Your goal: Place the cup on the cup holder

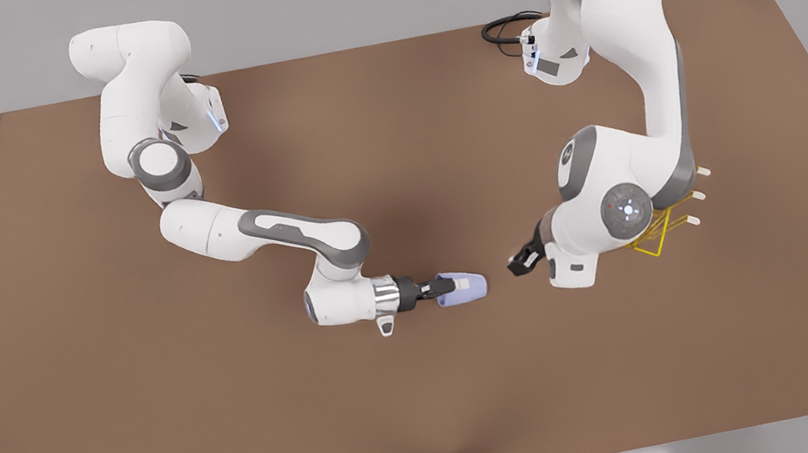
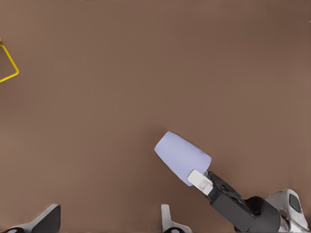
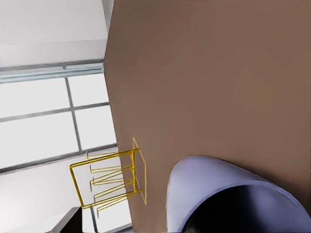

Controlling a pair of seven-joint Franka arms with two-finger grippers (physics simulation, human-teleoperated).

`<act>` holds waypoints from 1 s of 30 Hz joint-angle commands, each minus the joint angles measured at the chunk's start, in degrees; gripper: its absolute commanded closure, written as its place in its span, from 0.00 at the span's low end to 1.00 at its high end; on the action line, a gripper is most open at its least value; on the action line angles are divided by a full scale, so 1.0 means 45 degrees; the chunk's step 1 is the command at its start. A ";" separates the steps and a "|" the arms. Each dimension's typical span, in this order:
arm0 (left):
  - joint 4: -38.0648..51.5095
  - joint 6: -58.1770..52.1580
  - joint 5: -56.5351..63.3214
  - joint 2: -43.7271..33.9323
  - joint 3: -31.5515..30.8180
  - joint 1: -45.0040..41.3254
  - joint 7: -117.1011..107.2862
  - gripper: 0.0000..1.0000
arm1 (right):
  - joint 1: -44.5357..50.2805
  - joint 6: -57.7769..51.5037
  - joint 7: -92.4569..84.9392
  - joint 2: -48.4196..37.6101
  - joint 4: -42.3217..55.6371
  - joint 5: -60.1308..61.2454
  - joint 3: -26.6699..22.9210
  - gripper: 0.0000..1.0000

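In right end effector (image 1: 436,286): cup (image 1: 465,287).

There is one cup (image 1: 475,293) above one brown table (image 1: 159,419). One cup holder (image 1: 656,242) stands on the front view's right of the cup, with three white-tipped pegs (image 1: 697,195) showing. There are two arms with one gripper each: the right gripper (image 1: 454,283) at the cup, and the left gripper (image 1: 524,259) between the cup and the cup holder.
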 commanded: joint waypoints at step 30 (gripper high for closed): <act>-0.1246 0.6549 0.2495 0.2248 0.0047 -0.2462 -1.6116 0.00 | -0.3373 -0.9413 -0.3734 -1.8502 -0.8147 0.2976 -1.2260 0.00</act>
